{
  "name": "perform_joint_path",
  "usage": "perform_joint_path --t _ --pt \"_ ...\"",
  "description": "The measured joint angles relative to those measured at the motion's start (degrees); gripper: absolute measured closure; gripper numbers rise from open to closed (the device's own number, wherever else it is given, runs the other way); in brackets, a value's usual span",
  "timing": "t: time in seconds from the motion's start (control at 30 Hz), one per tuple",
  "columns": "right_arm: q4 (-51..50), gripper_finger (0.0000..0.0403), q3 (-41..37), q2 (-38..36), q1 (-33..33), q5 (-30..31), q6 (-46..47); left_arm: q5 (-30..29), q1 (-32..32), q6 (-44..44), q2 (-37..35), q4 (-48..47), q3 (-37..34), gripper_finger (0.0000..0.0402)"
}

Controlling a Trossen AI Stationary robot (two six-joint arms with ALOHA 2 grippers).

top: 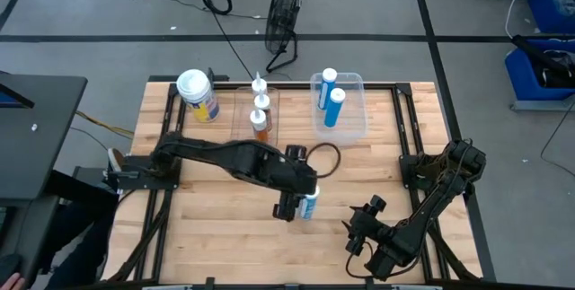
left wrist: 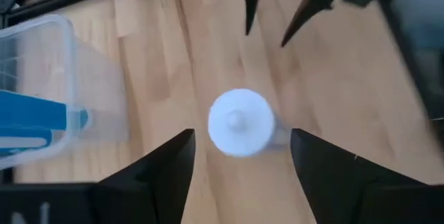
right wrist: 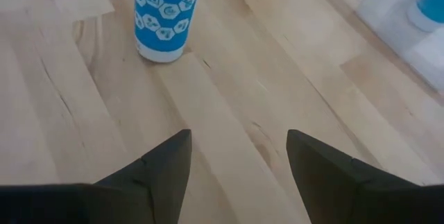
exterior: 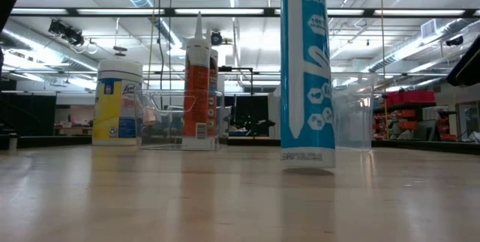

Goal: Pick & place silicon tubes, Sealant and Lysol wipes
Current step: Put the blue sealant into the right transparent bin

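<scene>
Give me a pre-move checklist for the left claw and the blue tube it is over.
1. Left claw open around the blue silicone tube: ok, fingers stand either side of its cap, apart from it.
2. Tube upright: ok; the low view shows it standing.
3. Tube resting on the table: cannot tell; a thin gap seems to show under its base.
4. Clear bin has room: ok; two blue tubes inside, space beside them.
5. Right claw out of the way: ok, open near the table's front right.
6. Lysol wipes undisturbed: ok, upright at back left.
</scene>
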Motion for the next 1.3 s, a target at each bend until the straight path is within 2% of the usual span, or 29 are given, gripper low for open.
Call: perform_joint_path --t 0.13,0.2,0.37,0.57,0.67,0.8,0.93,1.03,1.2,1.3 --pt "-0.33 0.0163 0.02 -0.58 -1.08 4.23 -4.41 3.91 -0.01 -2.34 -2.62 1.02 0.00 0.0171" --pt "-0.97 0.0163 0.52 -2.85 -3.15 3.46 -7.56 4.69 -0.02 -3.26 -2.77 2.36 0.16 0.0177" --pt "0.60 0.0171 0.66 -8.32 -4.23 3.17 -11.88 4.27 -0.28 -5.25 -4.71 -3.29 -0.09 0.0198" --pt "7.54 0.0195 0.66 -12.63 -3.05 4.52 -21.06 -3.92 -1.73 -6.08 -8.87 -6.97 -0.05 0.0220" --pt "10.53 0.0201 0.66 -14.12 -2.97 4.95 -24.19 -5.42 -2.48 -6.03 -12.25 -7.36 -0.07 0.0240" --pt "13.98 0.0202 0.63 -14.67 -3.02 4.82 -28.36 -7.25 -3.87 -5.86 -15.96 -7.38 0.02 0.0306" --pt "17.22 0.0201 0.63 -14.80 -3.28 4.83 -33.36 -12.95 -6.00 -6.04 -19.48 -7.40 -0.04 0.0387" --pt "18.49 0.0202 0.63 -14.89 -3.87 4.37 -35.27 -16.24 -8.00 -6.47 -21.67 -7.33 0.00 0.0393" --pt "20.08 0.0208 0.59 -17.57 -4.22 4.42 -37.84 -16.62 -11.93 -6.47 -23.62 -4.46 -0.26 0.0398" --pt "21.64 0.0214 0.59 -19.16 -4.20 4.76 -40.02 -15.90 -14.14 -3.85 -25.81 2.95 -3.66 0.0398"
